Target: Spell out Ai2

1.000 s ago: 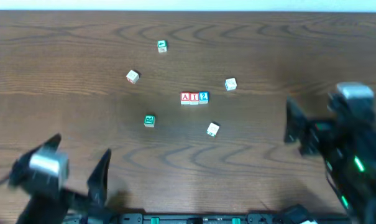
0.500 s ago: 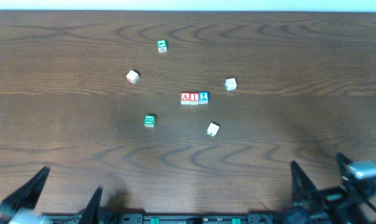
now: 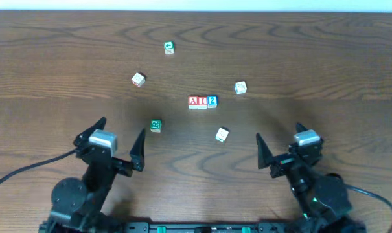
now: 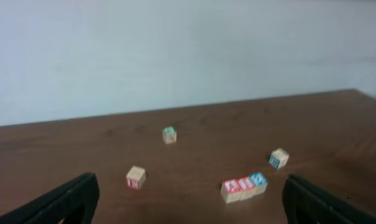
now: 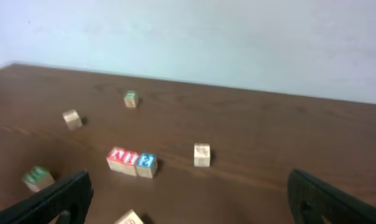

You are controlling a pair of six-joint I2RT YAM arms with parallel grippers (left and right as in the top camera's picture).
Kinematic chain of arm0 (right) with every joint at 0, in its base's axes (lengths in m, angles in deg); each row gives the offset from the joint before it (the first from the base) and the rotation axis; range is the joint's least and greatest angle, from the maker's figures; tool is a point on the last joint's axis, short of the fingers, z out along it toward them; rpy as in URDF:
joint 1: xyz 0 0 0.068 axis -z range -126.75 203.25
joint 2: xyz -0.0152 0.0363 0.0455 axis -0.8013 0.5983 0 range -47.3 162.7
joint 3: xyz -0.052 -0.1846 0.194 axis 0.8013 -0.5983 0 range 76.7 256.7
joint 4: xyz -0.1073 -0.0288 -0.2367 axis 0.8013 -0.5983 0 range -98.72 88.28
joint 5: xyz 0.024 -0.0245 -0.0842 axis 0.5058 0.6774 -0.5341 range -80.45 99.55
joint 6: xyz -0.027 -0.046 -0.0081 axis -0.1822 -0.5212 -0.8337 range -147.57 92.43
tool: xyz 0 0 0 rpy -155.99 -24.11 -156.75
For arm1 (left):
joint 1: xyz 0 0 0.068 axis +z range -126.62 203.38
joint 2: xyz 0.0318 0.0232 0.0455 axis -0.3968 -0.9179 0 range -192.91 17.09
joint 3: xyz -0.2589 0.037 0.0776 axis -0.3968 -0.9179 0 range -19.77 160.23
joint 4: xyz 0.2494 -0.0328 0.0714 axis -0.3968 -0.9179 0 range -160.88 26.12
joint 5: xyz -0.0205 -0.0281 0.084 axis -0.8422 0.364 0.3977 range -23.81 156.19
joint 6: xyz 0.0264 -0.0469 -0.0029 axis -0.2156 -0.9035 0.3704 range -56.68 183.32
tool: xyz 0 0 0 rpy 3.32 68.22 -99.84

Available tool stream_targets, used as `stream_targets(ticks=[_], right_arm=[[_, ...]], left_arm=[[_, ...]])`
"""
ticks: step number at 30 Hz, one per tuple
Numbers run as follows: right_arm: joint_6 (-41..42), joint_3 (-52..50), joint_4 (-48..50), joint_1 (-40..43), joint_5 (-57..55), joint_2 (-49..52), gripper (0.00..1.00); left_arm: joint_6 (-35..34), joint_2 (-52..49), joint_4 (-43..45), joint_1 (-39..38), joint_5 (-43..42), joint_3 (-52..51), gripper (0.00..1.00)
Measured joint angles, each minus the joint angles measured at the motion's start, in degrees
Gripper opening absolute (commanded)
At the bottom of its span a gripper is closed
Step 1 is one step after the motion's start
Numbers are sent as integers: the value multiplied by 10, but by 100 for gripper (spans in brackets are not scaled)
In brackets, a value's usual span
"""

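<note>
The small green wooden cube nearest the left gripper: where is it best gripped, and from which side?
I would pinch the small green wooden cube on two opposite side faces, descending from above with the left gripper: it lies flat and alone, its sides free.

Table (image 3: 338, 52) was dark brown, wavy wood grain throughout. The A block (image 3: 194, 101) and I block (image 3: 202, 101) carried red faces, the 2 block (image 3: 212, 101) blue — all on pale wood. Two loose blocks (image 3: 155, 125) showed green.

Three-block row (image 5: 132, 162), two red, one blue, touching; pale block (image 5: 202, 155) just right; fingers (image 5: 58, 198) spread wide at lower corners.
</note>
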Motion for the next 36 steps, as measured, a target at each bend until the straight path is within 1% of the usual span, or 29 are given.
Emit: stream_targets(ticks=[3,7,15,20,24,26,29,31,33,36], right_arm=[[-17,-60,62,0,1,1,99],[-23,-113,67,0,1,9,99],[-22,-156,80,0,1,11,99],[12,-156,81,0,1,11,99],[28,-156,46,0,1,11,99],[31,-156,23,0,1,12,99],[33,-156,24,0,1,12,99],[33,-156,24,0,1,12,99],[33,-156,24,0,1,12,99],[33,-156,24,0,0,14,99]], left_arm=[[32,-8,23,0,3,-49,95],[49,-29,31,0,20,-86,95],[51,-90,30,0,61,-106,95],[27,-128,49,0,67,-134,95],[-22,-139,107,0,69,-201,95],[-62,-139,143,0,71,-230,95],[-126,-140,163,0,80,-240,95],[-169,-140,164,0,99,-251,95],[-213,-139,133,0,126,-264,95],[-277,-145,125,0,158,-264,95]])
